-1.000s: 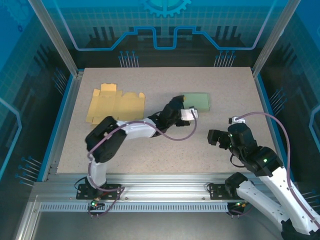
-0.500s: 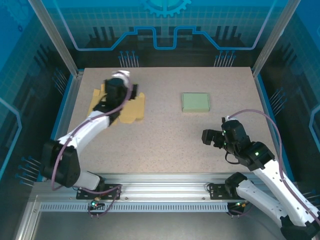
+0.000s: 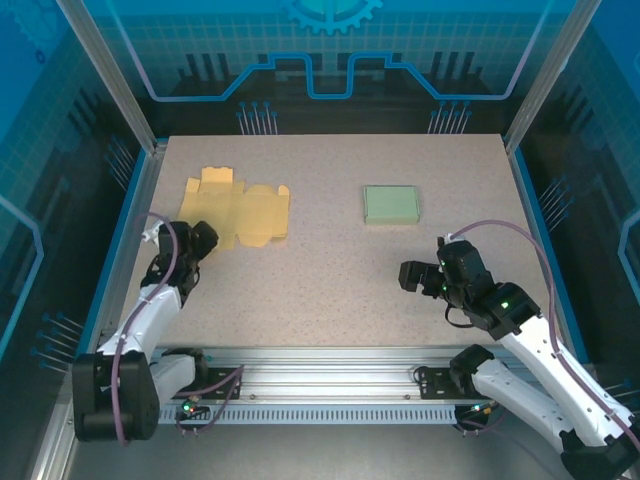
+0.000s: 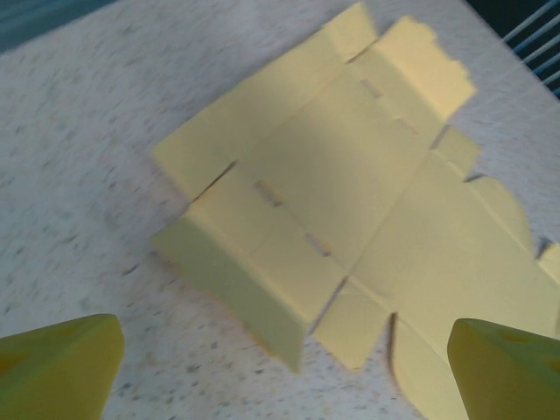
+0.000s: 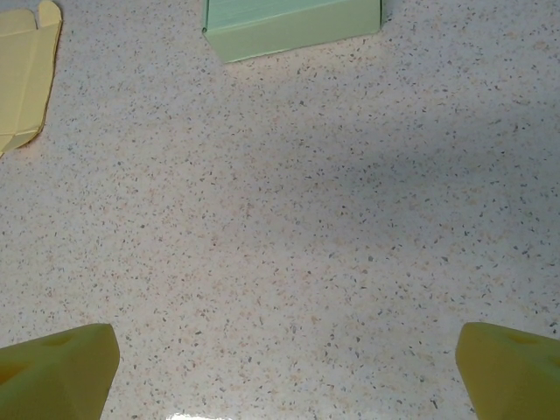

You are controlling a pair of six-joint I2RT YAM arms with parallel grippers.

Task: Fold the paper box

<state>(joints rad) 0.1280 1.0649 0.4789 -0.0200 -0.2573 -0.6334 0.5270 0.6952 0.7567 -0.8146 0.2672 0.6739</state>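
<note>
The paper box is a flat yellow cardboard blank point(image 3: 236, 208) lying at the back left of the table. In the left wrist view the blank point(image 4: 350, 201) has one side flap folded up a little at its near edge. My left gripper point(image 3: 197, 243) hovers just in front of the blank's near-left corner, open, with nothing between its fingers. In its own view the left gripper point(image 4: 284, 372) has yellow fingertips point(image 4: 61, 363) spread wide. My right gripper point(image 3: 411, 277) is open over bare table at the right. The right gripper point(image 5: 284, 376) holds nothing.
A closed green box point(image 3: 391, 204) sits at the back right of centre. The right wrist view has this green box point(image 5: 293, 26) at its top edge and a corner of the yellow blank point(image 5: 26, 70) at far left. A metal frame point(image 3: 140, 200) borders the speckled table point(image 3: 330, 290).
My left arm swung from beside the green box to over the yellow blank, then drew back to the near left. The right gripper crept a little leftward.
</note>
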